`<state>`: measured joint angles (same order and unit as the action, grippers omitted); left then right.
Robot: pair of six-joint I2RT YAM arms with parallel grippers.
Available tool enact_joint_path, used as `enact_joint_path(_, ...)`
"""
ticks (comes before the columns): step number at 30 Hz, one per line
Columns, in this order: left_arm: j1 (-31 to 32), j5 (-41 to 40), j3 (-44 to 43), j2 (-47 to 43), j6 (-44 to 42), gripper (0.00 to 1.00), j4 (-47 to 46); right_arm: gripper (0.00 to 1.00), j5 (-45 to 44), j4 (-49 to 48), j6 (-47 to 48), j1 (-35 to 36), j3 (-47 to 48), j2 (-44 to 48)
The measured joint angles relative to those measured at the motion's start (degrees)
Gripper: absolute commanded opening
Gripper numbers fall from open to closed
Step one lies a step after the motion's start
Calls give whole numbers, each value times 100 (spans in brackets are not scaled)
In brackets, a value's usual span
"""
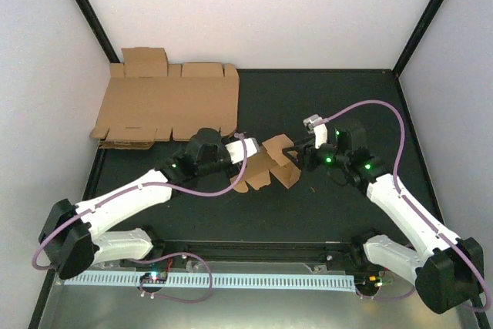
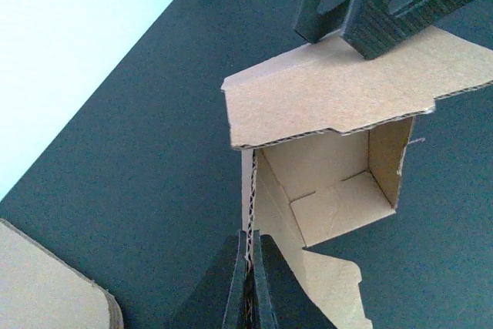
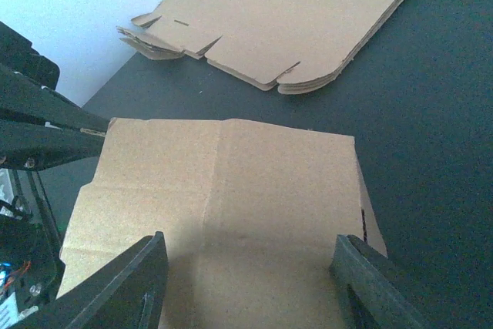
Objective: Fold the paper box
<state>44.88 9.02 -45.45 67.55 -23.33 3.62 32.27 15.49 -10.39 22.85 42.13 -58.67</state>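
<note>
The paper box [image 1: 269, 164] is half-folded brown cardboard in the middle of the black table. In the left wrist view it [image 2: 331, 182] stands open, with a lid flap raised over its cavity. My left gripper [image 2: 252, 267] is shut on the box's near side wall edge; it also shows in the top view [image 1: 240, 156]. My right gripper [image 3: 250, 279] is open, its fingers [image 3: 127, 283] spread wide over the box's flat lid panel [image 3: 231, 190]. In the top view it [image 1: 291, 153] is at the box's right side.
A stack of larger flat cardboard sheets [image 1: 166, 102] lies at the back left corner, also in the right wrist view [image 3: 300, 13]. White walls enclose the table. A cable track [image 1: 216, 279] runs along the near edge.
</note>
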Motion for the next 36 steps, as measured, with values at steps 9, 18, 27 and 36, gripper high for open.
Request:
enact_joint_path(9, -407, 463, 321, -111, 605, 3, -448, 62, 2, 35, 20, -2, -7, -63)
enact_joint_path(18, -758, 1471, 90, 284, 857, 6, -621, 65, -57, 42, 92, 0, -2, -61)
enact_joint_path(27, -767, 1803, -133, 407, 713, 7, -343, 66, -699, 623, 162, 251, 352, -59)
enact_joint_path(36, -767, 1939, -133, 369, 573, 7, -223, 70, -1823, 1222, 393, 599, 933, -295)
